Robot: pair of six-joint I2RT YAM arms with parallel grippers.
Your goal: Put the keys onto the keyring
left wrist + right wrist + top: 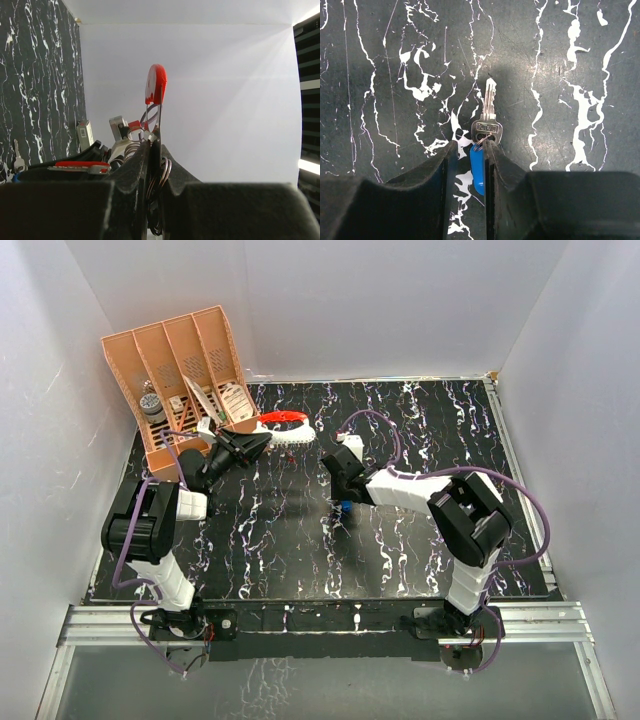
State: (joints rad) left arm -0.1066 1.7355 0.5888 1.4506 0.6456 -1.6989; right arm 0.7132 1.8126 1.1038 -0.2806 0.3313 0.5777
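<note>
The keyring (156, 85) is sticking up edge-on from the left gripper (153, 146), whose jaws are clamping it tight. The blue key (486, 130) is lying on the table (570, 50), blade pointing away. The right gripper's (471, 145) fingers are flanking its head, narrowly parted; whether they are pinching it is unclear. The head's stamp is unreadable.

Peach organizer rack (165, 345) — black marbled table (420, 430)

Orange slotted plastic rack (185, 380) blocks back-left corner; black white-veined desk (290, 540) open at centre; white walls (330, 300) hem three sides.
</note>
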